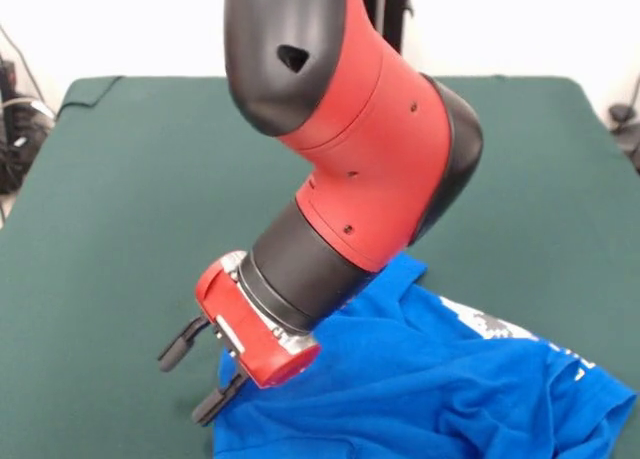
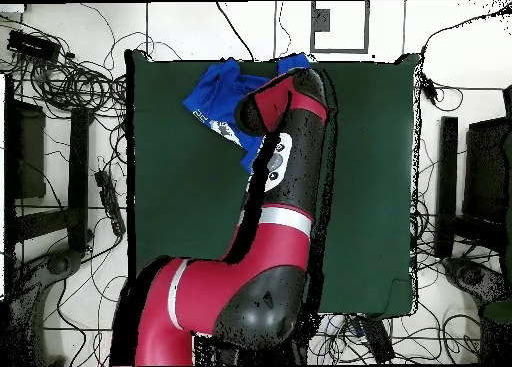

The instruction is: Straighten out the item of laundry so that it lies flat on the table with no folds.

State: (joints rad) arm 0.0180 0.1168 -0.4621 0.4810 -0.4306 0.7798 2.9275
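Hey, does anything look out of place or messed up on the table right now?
Yes. The blue T-shirt lies crumpled rather than flat, bunched in folds at one edge of the green table, with only part of its white print showing. The end effector hangs open at the shirt's edge, holding nothing. Nothing looks spilled or damaged.

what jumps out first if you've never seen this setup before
The big red and black arm fills the middle of the front view, bending down so that its gripper hangs with jaws apart at the shirt's edge. Next comes the bright blue T-shirt, bunched and creased at the lower right of that view, a bit of white print showing. Everything sits on a wide dark green table, and the overhead view shows the shirt close to one table edge.
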